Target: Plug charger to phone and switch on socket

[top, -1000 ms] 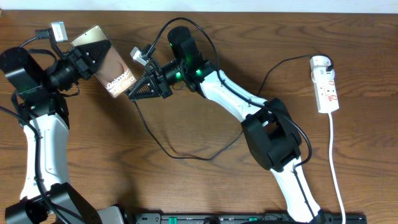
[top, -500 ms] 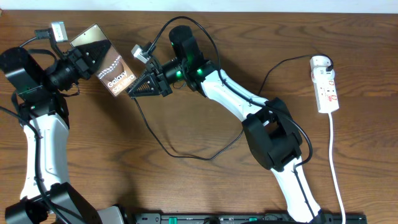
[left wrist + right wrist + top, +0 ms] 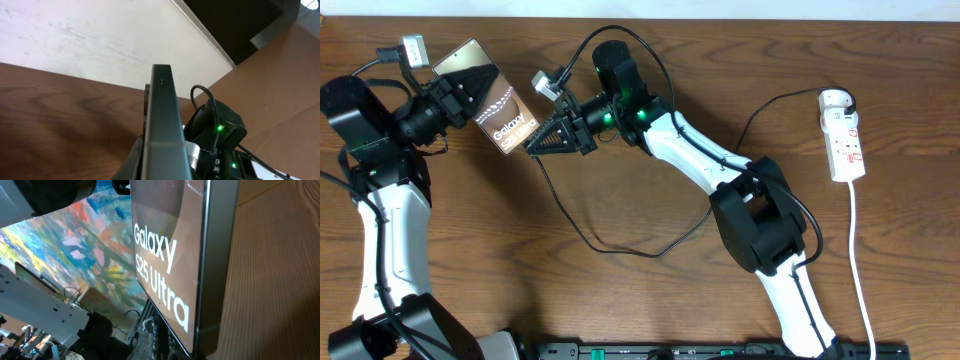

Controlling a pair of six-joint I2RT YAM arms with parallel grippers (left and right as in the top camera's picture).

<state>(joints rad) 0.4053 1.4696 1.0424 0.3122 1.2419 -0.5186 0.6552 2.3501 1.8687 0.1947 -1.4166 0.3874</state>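
Note:
My left gripper (image 3: 468, 97) is shut on the phone (image 3: 502, 112) and holds it tilted above the table at the far left. The left wrist view shows the phone's thin edge (image 3: 162, 120). The right wrist view shows its glossy screen with "Galaxy S25 Ultra" lettering (image 3: 165, 255). My right gripper (image 3: 534, 142) is at the phone's lettered end, shut on the charger's connector, whose tip is hidden. The black charger cable (image 3: 610, 250) loops across the table to the white socket (image 3: 844, 135) at the far right.
The socket's white cord (image 3: 861, 270) runs down the right side toward the front edge. A black rail (image 3: 720, 351) lies along the front edge. My right arm (image 3: 700, 160) stretches across the middle of the wooden table (image 3: 520, 290).
The phone's lettered end has tilted slightly toward my right gripper and the lettering shows more clearly. In the last half second nothing has visibly moved.

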